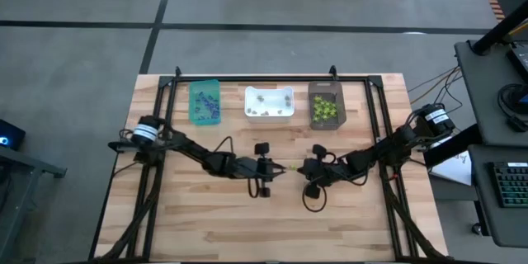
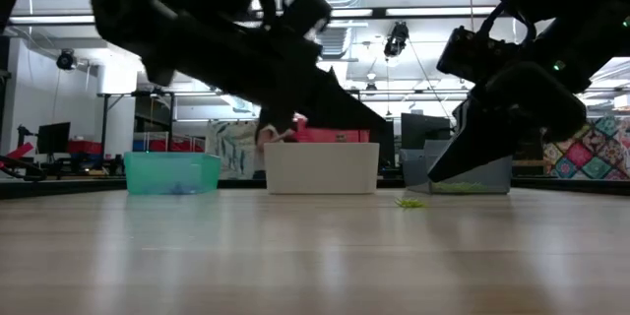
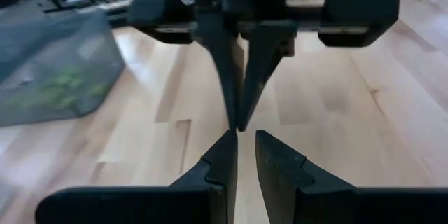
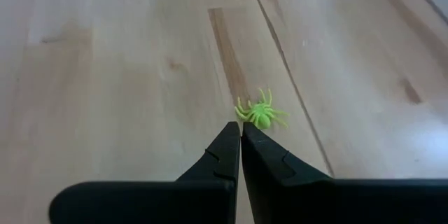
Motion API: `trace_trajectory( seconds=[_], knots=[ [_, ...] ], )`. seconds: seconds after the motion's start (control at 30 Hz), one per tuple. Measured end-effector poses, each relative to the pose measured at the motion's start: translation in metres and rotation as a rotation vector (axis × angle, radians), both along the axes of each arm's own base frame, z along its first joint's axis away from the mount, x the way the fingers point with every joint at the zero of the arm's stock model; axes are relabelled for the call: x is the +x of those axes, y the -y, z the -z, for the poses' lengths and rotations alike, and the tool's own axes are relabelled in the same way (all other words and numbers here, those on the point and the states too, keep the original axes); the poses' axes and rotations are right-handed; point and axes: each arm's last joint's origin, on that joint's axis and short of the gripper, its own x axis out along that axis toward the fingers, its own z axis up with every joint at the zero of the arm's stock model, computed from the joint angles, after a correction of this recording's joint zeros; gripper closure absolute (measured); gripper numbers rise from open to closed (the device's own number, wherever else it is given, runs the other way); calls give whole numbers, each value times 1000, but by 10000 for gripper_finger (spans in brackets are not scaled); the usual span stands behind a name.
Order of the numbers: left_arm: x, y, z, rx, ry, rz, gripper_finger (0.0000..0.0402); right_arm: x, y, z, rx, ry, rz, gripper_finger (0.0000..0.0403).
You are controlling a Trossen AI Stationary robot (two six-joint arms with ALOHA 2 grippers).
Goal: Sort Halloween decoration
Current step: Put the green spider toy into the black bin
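- Both arms reach in toward the middle of the wooden counter (image 1: 206,223), their tips nearly meeting there.
- The left gripper (image 1: 276,167) points across at the other arm. Its fingers (image 3: 276,164) stand a narrow slit apart, and nothing shows between them.
- The right gripper (image 1: 299,167) faces it, fingers (image 4: 227,150) pressed together and holding nothing.
- A lime-green spider (image 4: 261,114) lies flat on the counter just beyond the right gripper's tips, near them; I cannot tell whether it touches them.
- From table height the spider (image 2: 410,202) shows as a small green speck on the wood, below the right arm and in front of the bins.
- From above, a faint green dot (image 1: 290,167) sits in the gap between the two grippers.
- Three bins stand in a row at the far edge, apart from each other.
- The teal bin (image 1: 205,115), on the left arm's side, holds blue trinkets (image 1: 206,102).
- The white bin (image 1: 269,116) in the middle holds a few pale and greenish pieces (image 1: 266,99).
- The dark bin (image 1: 327,120), on the right arm's side, holds a heap of lime-green trinkets (image 1: 324,109).
- In the left wrist view that dark bin (image 3: 49,63) is off to one side, green showing through its wall.
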Motion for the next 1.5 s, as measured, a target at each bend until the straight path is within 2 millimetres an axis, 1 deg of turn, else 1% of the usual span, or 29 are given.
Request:
trace_trajectory(
  seconds=[0.17, 0.3, 0.37, 0.5, 0.57, 0.8, 1.0, 1.13, 1.3, 1.43, 1.5],
  knots=[
    [18, 2, 11, -5, -27, 20, 366, -2, -5, 1, 155, 2, 65, 394],
    [23, 4, 12, -2, -45, 29, 366, -3, -8, 2, 295, -5, 122, 394],
    [22, 5, 12, -2, -55, 68, 366, -3, -8, 2, 322, -11, 128, 394],
    [20, 8, 12, -43, -82, 226, 366, -5, -9, 4, 381, -47, 144, 394],
    [20, 6, 12, -55, -86, 260, 366, -5, -9, 4, 383, -51, 143, 394],
    [19, -11, 17, -32, -127, 212, 366, -4, -9, 3, 381, -36, 148, 394],
    [22, -29, 19, -12, -133, 120, 366, -4, -2, 3, 312, 29, 280, 394],
    [23, -39, 18, -14, -126, 99, 366, -2, 2, 3, 302, 39, 305, 394],
    [25, -45, 28, -10, -121, 85, 365, -2, 2, 3, 278, 34, 283, 394],
    [27, -45, 38, -13, -120, 82, 365, -2, 2, 3, 285, 34, 289, 394],
    [28, -45, 39, -23, -117, 78, 365, -2, 2, 2, 286, 35, 290, 394]
  ],
)
